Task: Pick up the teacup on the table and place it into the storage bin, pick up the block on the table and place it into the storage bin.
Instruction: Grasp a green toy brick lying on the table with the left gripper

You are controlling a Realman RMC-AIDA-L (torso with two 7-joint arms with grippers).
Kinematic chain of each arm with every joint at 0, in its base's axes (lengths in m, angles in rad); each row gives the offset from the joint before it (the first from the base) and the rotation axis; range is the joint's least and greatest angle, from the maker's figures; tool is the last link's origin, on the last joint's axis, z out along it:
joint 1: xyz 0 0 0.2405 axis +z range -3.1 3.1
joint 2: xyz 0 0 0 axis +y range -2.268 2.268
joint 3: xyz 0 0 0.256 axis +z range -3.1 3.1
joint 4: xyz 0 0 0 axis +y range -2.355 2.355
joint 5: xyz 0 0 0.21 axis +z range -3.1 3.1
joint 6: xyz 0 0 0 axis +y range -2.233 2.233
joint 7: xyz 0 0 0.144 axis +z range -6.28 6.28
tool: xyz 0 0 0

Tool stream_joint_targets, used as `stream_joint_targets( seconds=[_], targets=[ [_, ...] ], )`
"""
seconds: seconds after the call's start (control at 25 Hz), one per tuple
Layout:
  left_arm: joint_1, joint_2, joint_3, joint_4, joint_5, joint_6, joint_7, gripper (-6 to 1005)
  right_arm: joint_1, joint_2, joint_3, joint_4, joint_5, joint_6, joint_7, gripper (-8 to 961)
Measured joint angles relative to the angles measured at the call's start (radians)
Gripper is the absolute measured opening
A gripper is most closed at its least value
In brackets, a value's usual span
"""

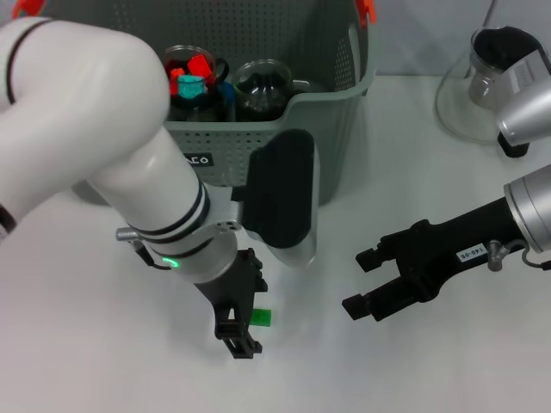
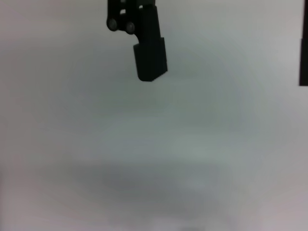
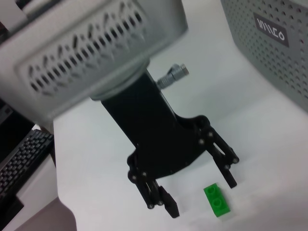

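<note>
Standing at the worktop's far side, the large grey-green perforated plastic storage bin [image 1: 336, 103] awaits the small green studded block [image 3: 217, 200], which lies just beside the spread fingers of the lowered left end effector [image 3: 199, 195], so lining up with it comes next.

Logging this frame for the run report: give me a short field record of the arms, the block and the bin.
left gripper: low over the table, fingers open just beside the green block
right gripper: open, holding nothing, hovering above the table off to the right
green block: lying flat on the table, not gripped or lifted
storage bin: behind the left arm, already holds glass jars; whether one is the teacup cannot be told
glass teapot: on the table, far right
task stage: block not yet picked up
</note>
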Motion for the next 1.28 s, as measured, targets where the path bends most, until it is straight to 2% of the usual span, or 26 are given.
stream_joint_targets(
  seconds=[0.32,0.52,0.76,1.28],
  targets=[
    [-0.005,0.0,0.037,-0.024,0.019,-0.041,-0.007,815,-0.002,-0.001,0.0,0.007,0.0,0.001,-0.005,942],
    [-0.006,0.0,0.048,-0.027,0.021,-0.053,-0.007,592,-0.004,-0.002,0.0,0.009,0.003,0.001,-0.006,942],
    [-0.006,-0.001,0.068,-0.029,0.021,-0.075,-0.01,455,-0.006,0.0,0.0,0.009,0.004,0.003,-0.008,942],
    [-0.008,-0.002,0.097,-0.061,0.021,-0.096,-0.017,455,-0.009,0.0,0.004,0.009,0.005,0.005,-0.012,942]
  ],
)
